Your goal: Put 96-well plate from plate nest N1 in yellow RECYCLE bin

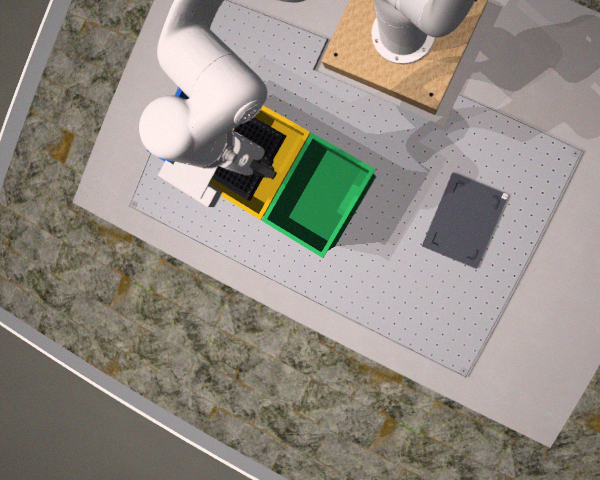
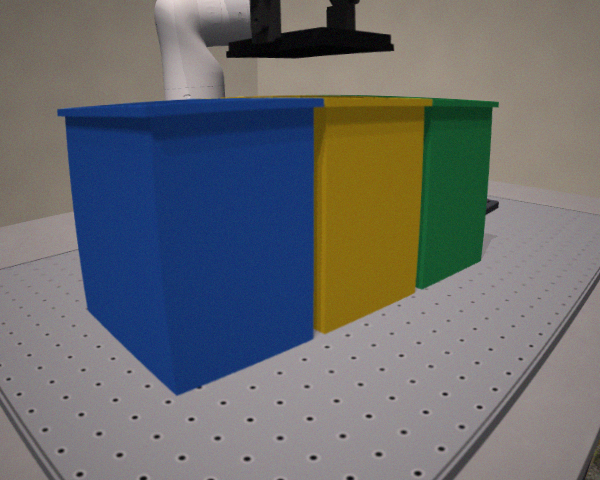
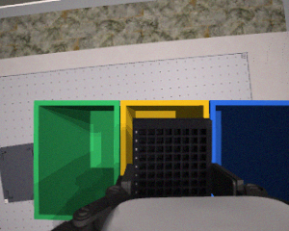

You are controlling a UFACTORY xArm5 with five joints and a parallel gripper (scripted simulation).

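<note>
My gripper [image 3: 170,176] is shut on the black 96-well plate [image 3: 172,156] and holds it level above the yellow bin [image 3: 165,113]. In the side view the plate [image 2: 310,43] hangs clearly above the rim of the yellow bin [image 2: 367,206]. From overhead the plate [image 1: 251,160] lies over the yellow bin's opening [image 1: 277,155], partly hidden by the arm. The dark grey plate nest [image 1: 464,219] sits empty at the right of the board.
The yellow bin stands against the green one on one side and the blue bin [image 2: 191,232] on the other; all three are upright in a row. The arm's base stands on a wooden block [image 1: 401,46] at the back.
</note>
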